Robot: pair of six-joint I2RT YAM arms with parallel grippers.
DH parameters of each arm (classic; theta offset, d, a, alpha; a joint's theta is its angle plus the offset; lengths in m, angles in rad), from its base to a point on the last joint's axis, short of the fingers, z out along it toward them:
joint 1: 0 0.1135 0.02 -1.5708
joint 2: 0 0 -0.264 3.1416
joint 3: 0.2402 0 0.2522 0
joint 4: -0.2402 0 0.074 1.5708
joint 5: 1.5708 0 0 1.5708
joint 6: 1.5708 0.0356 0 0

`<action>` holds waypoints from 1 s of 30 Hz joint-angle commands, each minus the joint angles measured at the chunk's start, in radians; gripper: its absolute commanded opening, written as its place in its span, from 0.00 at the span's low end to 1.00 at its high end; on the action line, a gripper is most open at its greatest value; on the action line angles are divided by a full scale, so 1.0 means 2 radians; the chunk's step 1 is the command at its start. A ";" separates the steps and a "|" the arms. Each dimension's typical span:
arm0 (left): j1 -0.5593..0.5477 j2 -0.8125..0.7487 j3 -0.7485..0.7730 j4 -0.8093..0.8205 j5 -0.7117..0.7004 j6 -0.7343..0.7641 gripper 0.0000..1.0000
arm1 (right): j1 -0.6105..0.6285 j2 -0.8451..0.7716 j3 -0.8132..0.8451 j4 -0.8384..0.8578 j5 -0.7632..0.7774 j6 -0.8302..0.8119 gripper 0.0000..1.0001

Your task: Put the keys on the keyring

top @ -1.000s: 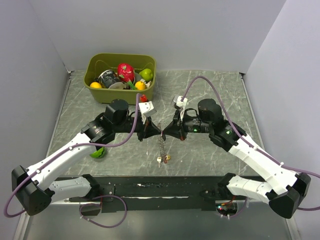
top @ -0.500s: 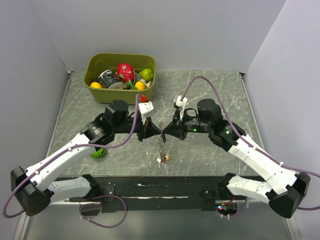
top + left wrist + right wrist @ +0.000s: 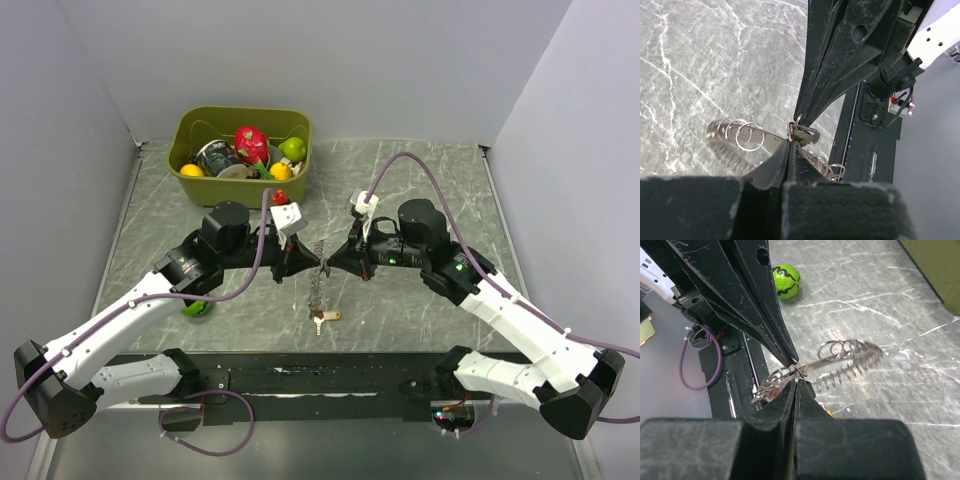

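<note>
Both grippers meet tip to tip above the table's middle. The keyring [image 3: 320, 285], a chain of thin metal loops, hangs from that meeting point; it also shows in the left wrist view [image 3: 740, 136] and the right wrist view [image 3: 846, 351]. The keys [image 3: 322, 317], one with a yellow-gold head, dangle at its lower end just over the table. My left gripper [image 3: 790, 143] is shut on a loop of the keyring, next to a dark key head [image 3: 806, 134]. My right gripper [image 3: 797, 381] is shut on a thin loop beside it. In the top view the left gripper [image 3: 314, 264] and right gripper [image 3: 331, 266] nearly touch.
An olive bin [image 3: 190, 170] of toy fruit and cups stands at the back left. A green ball [image 3: 196, 305] lies under the left arm, also in the right wrist view [image 3: 785, 281]. A small red part of the left arm shows before the bin. A black strip [image 3: 330, 375] runs along the near edge.
The left arm has shifted slightly left and back. Both grippers stay shut at the same meeting point. The hanging chain and keys have swung a little to the left.
</note>
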 commanded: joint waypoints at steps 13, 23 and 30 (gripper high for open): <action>-0.006 -0.031 -0.001 0.047 0.005 -0.009 0.01 | 0.002 -0.006 0.010 0.022 -0.013 0.027 0.00; -0.010 -0.037 -0.004 0.054 0.010 -0.010 0.01 | 0.002 -0.004 0.003 0.022 -0.020 0.029 0.00; -0.010 -0.048 -0.012 0.070 0.021 -0.011 0.01 | 0.002 -0.009 -0.004 0.031 -0.020 0.036 0.00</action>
